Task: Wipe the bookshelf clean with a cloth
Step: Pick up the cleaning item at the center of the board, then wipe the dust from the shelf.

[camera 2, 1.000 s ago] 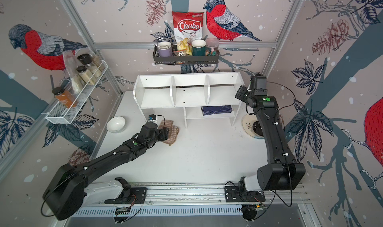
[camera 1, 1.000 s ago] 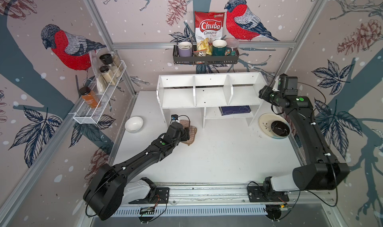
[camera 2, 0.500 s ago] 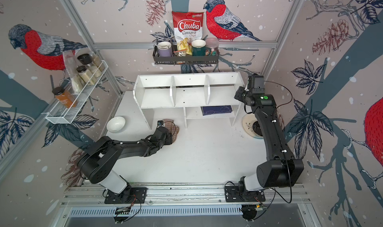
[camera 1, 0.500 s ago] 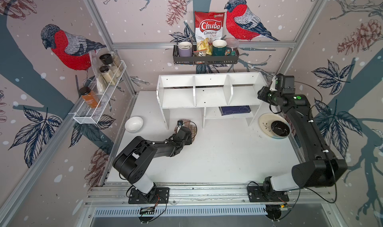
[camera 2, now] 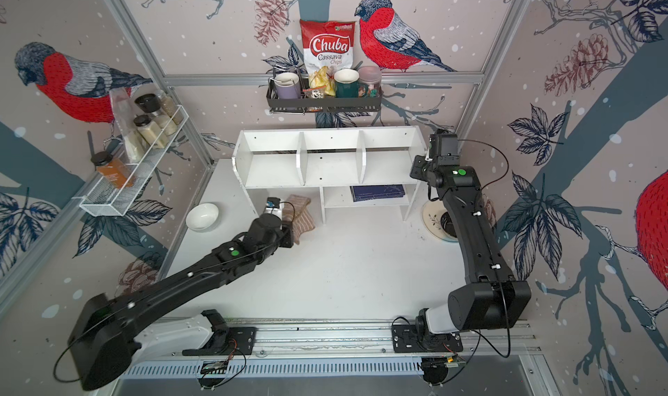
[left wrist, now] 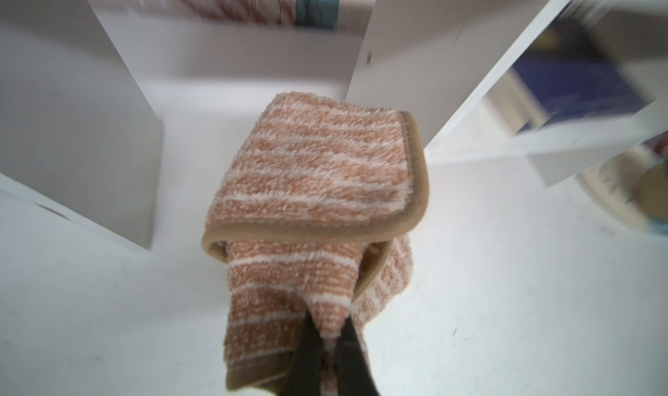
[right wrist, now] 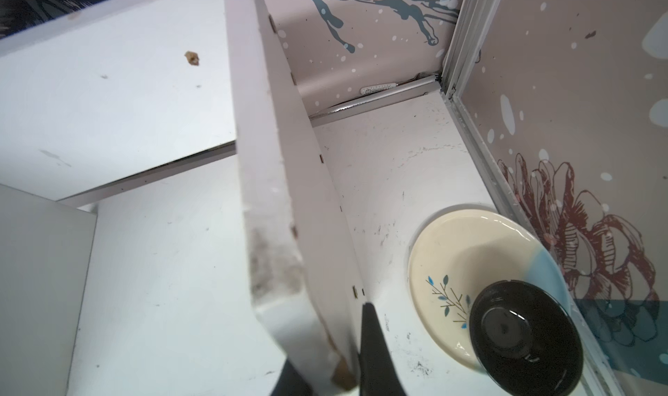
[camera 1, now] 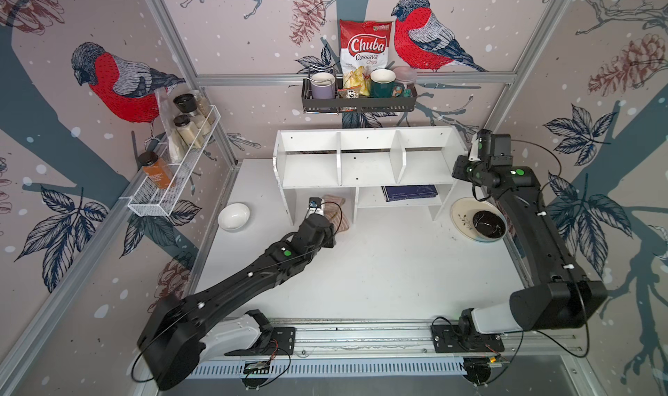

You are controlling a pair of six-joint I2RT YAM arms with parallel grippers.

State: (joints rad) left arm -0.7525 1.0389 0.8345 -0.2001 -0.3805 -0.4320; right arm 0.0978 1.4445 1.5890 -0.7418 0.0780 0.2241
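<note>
- Step in hand: taking up the cloth (left wrist: 311, 166). It is held folded above the desk (left wrist: 506, 267), in the open bay of the bookshelf (camera 1: 365, 166) between the left end panel and the lower shelf's support.
- The left tool (left wrist: 327, 327) is clenched on the cloth's near fold.
- Next move, as I judge it: lift the cloth higher and press it onto 1 of the 3 upper compartments.
- The right tool (right wrist: 329, 336) is clamped across the bookshelf's right side panel, apparently steadying it.

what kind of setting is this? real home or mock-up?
Likely a staged kitchen-style test booth: wallpapered panels in aluminium framing, a black wall rack with mugs and a chips bag, two arms on a base rail.
</note>
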